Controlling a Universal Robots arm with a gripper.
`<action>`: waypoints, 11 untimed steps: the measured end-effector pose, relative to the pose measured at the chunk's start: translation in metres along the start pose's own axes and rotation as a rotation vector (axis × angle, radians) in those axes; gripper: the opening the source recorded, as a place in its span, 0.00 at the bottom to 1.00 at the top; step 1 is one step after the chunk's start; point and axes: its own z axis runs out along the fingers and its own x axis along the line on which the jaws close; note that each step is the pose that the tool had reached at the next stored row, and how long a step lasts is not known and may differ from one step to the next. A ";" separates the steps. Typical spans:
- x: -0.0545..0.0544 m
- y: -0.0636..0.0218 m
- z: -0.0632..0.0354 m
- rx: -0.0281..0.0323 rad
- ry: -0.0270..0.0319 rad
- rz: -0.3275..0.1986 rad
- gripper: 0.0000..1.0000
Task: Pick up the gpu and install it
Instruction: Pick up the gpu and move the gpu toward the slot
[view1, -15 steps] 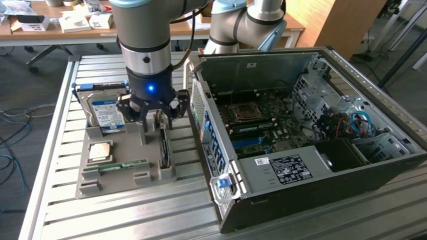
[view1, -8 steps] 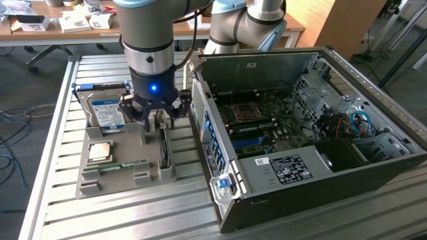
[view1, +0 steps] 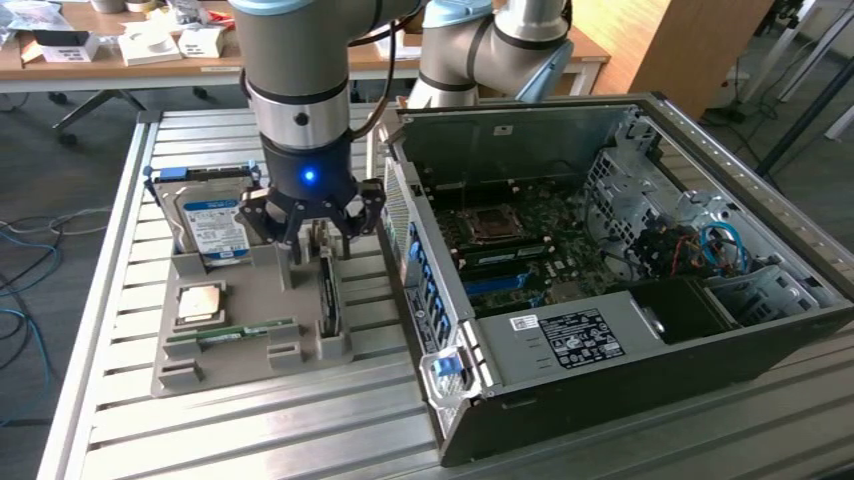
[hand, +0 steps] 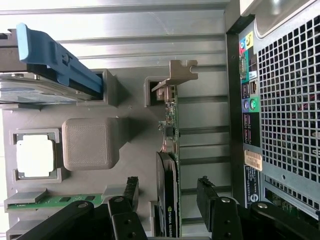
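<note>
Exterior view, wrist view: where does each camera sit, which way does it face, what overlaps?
Exterior view: off the arm, raised, looking down at a slant on the table, the holder and the open PC case; the arm and tool show.
Wrist view: on the wrist, looking past the open tool, which straddles the gpu standing on edge in the holder, without touching it.
Shared: gpu, hard drive, holder, PC case.

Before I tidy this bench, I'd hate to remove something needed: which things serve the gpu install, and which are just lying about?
In the job: gpu, standing on edge in its holder; open pincer either side of it; open computer case.
Lying about: hard drive; processor; memory stick.
</note>
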 end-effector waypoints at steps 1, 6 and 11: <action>0.000 0.0000 0.0000 0.0001 0.0000 0.000 0.59; 0.000 -0.0002 0.0042 -0.0001 -0.0001 0.000 0.59; 0.000 -0.0005 0.0109 0.0000 0.0000 0.000 0.59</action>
